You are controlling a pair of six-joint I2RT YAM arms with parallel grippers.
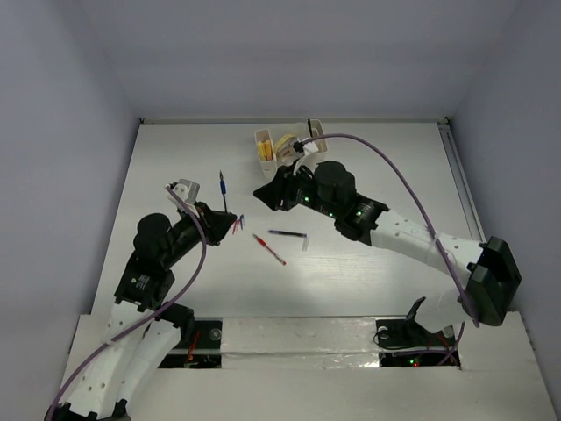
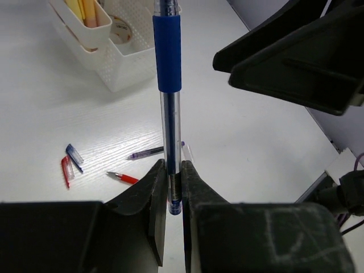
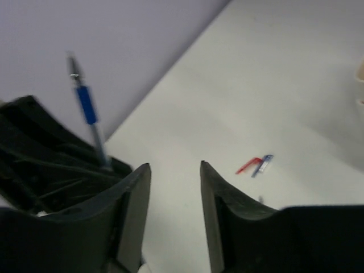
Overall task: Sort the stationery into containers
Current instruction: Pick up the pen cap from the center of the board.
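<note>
My left gripper (image 2: pixel 173 166) is shut on a blue pen (image 2: pixel 169 85) near its lower end and holds it upright above the table; both show in the top view, gripper (image 1: pixel 231 224) and pen (image 1: pixel 223 189). My right gripper (image 3: pixel 175 166) is open and empty, close to the right of the pen (image 3: pixel 86 105), and it shows in the top view (image 1: pixel 265 194). The white organizer (image 1: pixel 289 145) stands at the back and holds yellow sticks (image 2: pixel 85 11) and a tape roll (image 2: pixel 119 31). A red pen (image 1: pixel 269 249) and a dark pen (image 1: pixel 287 233) lie on the table.
A red cap (image 2: pixel 66 170) and a blue cap (image 2: pixel 74 154) lie together on the table by the left gripper. The right arm's cable (image 1: pixel 394 175) arcs over the table's right half. White walls close the table at the back and sides.
</note>
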